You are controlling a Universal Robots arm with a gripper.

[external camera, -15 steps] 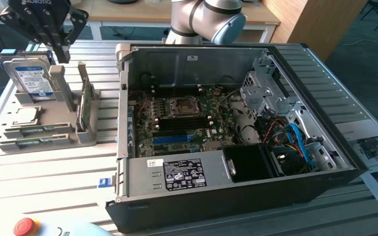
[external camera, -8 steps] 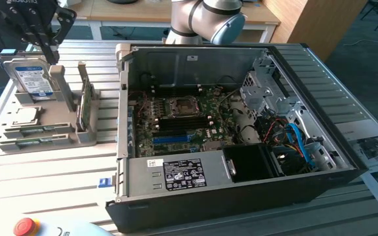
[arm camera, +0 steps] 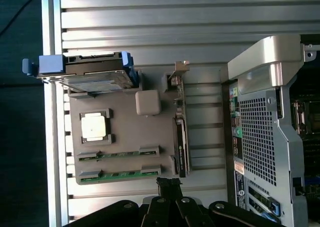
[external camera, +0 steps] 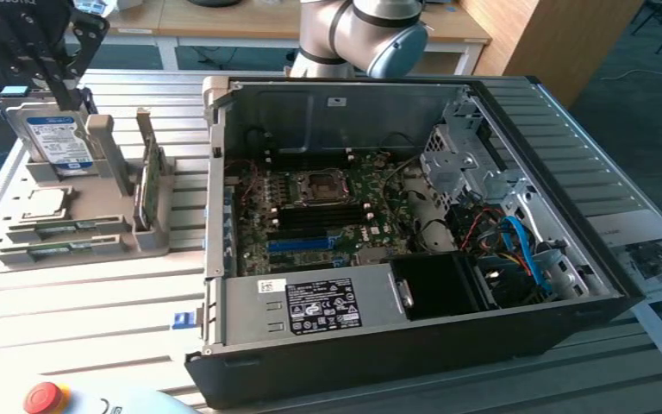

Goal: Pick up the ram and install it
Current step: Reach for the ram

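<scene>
I'm seeing the black claw (arm camera: 168, 186), pressed together and holding nothing, hovering near the grey plastic holder tray (arm camera: 125, 132) where the thin green ram stick (arm camera: 181, 142) is standing on edge.

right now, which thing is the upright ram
Beside the open computer case, on the exterior view's left, sits a grey holder. The ram stands on edge at its front, the two low green sticks, unlike the taller card along the side nearest the case.
</scene>
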